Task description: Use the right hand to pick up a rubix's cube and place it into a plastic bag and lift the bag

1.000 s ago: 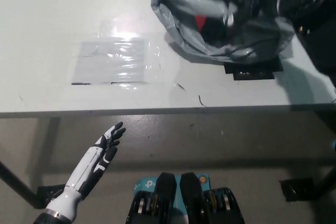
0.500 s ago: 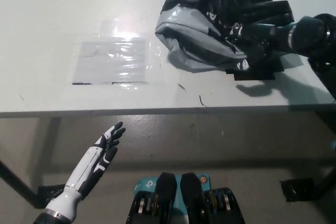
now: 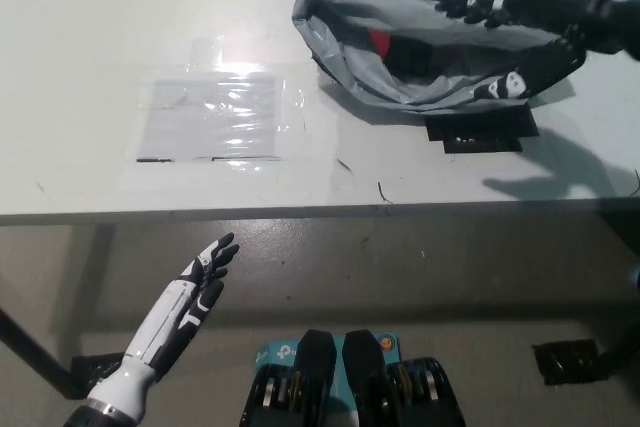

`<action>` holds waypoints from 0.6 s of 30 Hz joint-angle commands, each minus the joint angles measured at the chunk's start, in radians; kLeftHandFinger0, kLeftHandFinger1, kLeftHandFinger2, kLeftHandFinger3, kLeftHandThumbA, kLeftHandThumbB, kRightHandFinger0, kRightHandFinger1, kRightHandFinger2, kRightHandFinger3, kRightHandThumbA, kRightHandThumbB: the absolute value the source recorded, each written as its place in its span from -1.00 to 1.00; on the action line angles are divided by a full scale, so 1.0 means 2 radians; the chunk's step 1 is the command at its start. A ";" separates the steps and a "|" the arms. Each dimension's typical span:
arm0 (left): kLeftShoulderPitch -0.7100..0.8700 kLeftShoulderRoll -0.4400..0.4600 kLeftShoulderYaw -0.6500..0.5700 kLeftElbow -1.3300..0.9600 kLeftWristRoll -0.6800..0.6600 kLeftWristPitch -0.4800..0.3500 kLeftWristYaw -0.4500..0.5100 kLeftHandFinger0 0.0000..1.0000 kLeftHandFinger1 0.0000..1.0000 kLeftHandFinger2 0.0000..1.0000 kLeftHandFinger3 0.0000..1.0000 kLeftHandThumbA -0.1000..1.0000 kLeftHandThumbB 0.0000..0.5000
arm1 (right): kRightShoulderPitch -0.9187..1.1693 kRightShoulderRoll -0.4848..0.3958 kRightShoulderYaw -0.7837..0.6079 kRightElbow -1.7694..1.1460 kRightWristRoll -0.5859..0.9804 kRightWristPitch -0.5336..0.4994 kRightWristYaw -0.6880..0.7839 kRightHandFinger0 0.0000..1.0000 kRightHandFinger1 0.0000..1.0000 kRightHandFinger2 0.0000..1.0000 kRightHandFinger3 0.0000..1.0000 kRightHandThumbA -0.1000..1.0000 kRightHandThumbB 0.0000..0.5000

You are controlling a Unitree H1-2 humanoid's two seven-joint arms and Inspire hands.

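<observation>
A dark plastic bag (image 3: 340, 37) with a grey lining lies open on the white table (image 3: 100, 47) at the upper right. Inside its mouth shows a red face of the rubik's cube (image 3: 381, 43). My black right hand (image 3: 478, 2) reaches in from the right and its fingers are open at the bag's upper rim. My white left hand (image 3: 195, 287) rests open at the lower left, below the table's front edge.
A clear plastic sheet (image 3: 215, 117) lies flat at the table's middle left. A black marker patch (image 3: 480, 132) sits just below the bag. The floor shows below the table's front edge (image 3: 300, 213).
The bag's mouth has opened again and the red cube face shows inside. My right arm has risen toward the top edge, still at the bag's rim. The left hand has not moved.
</observation>
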 commanded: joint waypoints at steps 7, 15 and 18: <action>-0.016 0.006 0.007 -0.007 -0.006 -0.012 -0.001 1.00 1.00 1.00 1.00 1.00 0.38 | 0.080 0.067 -0.251 -0.262 0.040 -0.063 -0.198 1.00 1.00 1.00 1.00 1.00 0.98; -0.037 0.007 0.007 -0.002 -0.005 -0.009 -0.002 1.00 1.00 1.00 1.00 1.00 0.38 | 0.302 0.187 -0.285 -0.489 -0.007 -0.246 -0.261 1.00 1.00 1.00 1.00 1.00 0.91; -0.045 0.008 0.011 0.000 -0.012 -0.010 -0.003 1.00 1.00 1.00 1.00 1.00 0.31 | 0.406 0.241 -0.269 -0.488 -0.025 -0.350 -0.271 1.00 1.00 1.00 1.00 1.00 0.98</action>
